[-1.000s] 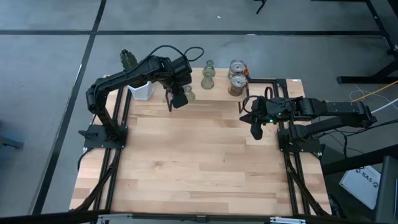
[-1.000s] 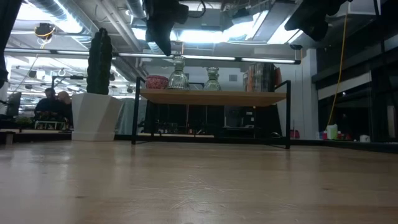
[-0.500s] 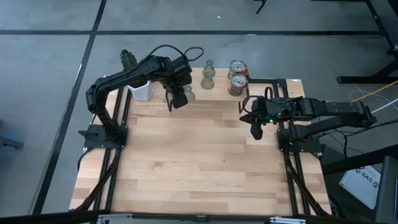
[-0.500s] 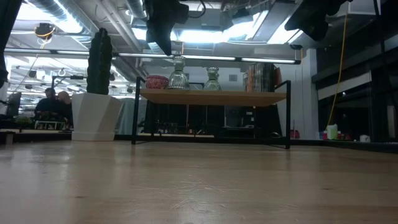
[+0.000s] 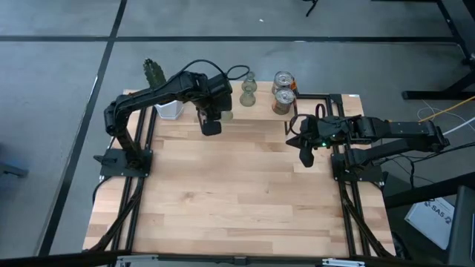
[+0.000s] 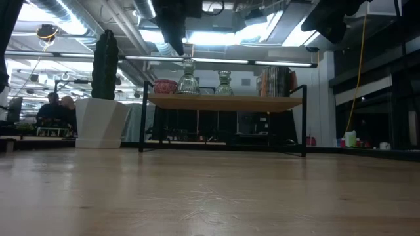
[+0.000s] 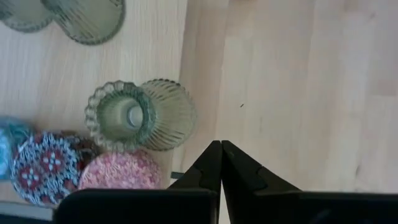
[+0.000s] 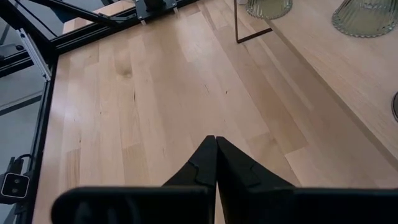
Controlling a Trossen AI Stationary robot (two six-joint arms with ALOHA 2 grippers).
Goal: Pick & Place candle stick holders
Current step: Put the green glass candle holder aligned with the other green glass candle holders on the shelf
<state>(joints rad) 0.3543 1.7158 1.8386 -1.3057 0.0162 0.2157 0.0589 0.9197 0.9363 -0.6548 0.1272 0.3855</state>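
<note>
The left gripper (image 7: 220,149) hangs with its jaws closed and empty just beside the olive-green ribbed glass candle holder (image 7: 140,115), likely poised to pick it. That holder stands on the raised wooden shelf (image 6: 223,99) near its front edge, next to the pink speckled round holder (image 7: 122,170) and the blue patterned one (image 7: 43,168). The right gripper (image 5: 305,159) waits, jaws closed, over the pale wooden surface (image 5: 237,193), whose wide bare middle leaves room for placing.
</note>
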